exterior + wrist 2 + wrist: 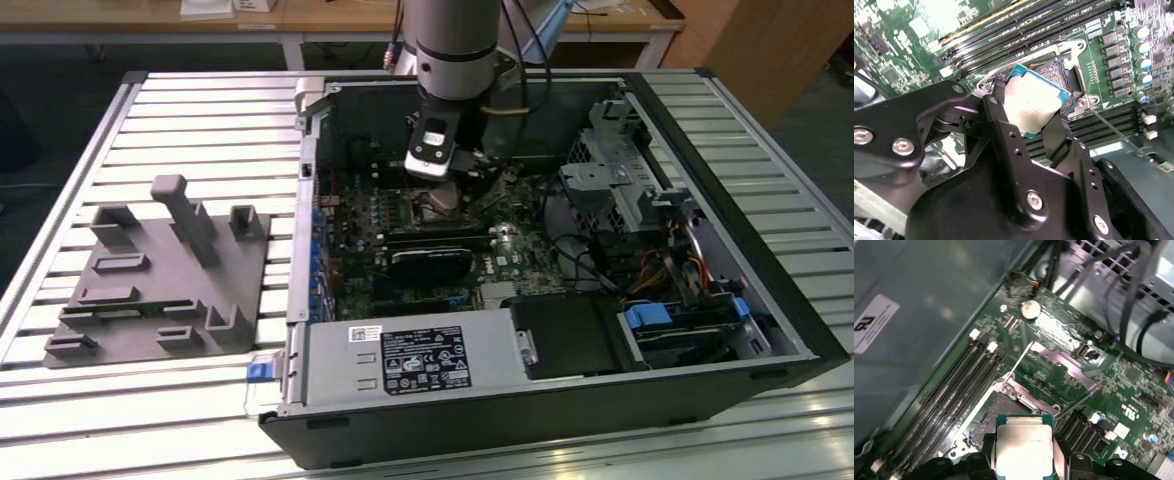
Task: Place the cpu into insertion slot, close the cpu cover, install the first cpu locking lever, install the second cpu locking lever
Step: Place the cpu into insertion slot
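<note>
Black hand (1030, 111) pinching cpu (1037, 102), arm (449, 45) reaching down, over insertion slot (1065, 75)

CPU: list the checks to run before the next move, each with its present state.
1. cpu clamped between the gripper's fingers: ok.
2. cpu cover swung open, off the insertion slot: ok.
3. locking lever unlatched and raised: ok.
4. cpu over the slot, not yet seated: ok.
5. cpu edges square with the slot's rim: cannot tell.
6. Slot centre free of debris: cannot tell, the cpu hides part of it.
</note>
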You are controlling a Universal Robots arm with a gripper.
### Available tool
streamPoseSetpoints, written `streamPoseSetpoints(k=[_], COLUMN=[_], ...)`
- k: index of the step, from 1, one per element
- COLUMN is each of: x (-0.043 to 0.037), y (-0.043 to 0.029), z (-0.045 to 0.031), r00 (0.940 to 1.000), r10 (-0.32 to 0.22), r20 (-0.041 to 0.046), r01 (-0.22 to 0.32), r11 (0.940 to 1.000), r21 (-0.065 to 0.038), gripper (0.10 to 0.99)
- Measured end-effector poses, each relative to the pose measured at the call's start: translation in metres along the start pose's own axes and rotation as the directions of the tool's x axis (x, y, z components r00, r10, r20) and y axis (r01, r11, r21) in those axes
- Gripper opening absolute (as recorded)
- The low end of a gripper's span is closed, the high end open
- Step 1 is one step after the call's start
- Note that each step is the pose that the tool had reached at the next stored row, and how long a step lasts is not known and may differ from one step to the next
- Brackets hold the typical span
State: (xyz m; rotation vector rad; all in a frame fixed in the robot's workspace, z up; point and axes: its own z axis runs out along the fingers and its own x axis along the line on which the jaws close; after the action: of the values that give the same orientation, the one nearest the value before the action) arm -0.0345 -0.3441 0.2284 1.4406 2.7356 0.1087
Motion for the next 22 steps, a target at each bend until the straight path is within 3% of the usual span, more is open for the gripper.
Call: streamPoseSetpoints(k=[4, 7, 10, 14, 16, 22], x=[0.0000, 0.0000, 0.0000, 0.0000, 0.0008, 0.0066], y=[0.0000, -0.0001, -0.0001, -0.0001, 0.0003, 0.0043], z=[0.0005, 0.0009, 0.0013, 0.0018, 0.0021, 0.0028], r00=[0.9978, 0.9929, 0.9853, 0.9705, 0.9660, 0.9603], r10=[0.066, 0.119, 0.170, 0.240, 0.257, 0.278], r20=[0.0058, 0.0105, 0.0151, 0.0212, 0.0225, 0.0247], r01=[-0.066, -0.119, -0.170, -0.240, -0.257, -0.278], r11=[0.9978, 0.9929, 0.9854, 0.9707, 0.9663, 0.9606], r21=[0.001, 0.001, 0.001, 0.000, 0.000, 0.000], gripper=[0.541, 0.541, 0.541, 0.541, 0.541, 0.541])
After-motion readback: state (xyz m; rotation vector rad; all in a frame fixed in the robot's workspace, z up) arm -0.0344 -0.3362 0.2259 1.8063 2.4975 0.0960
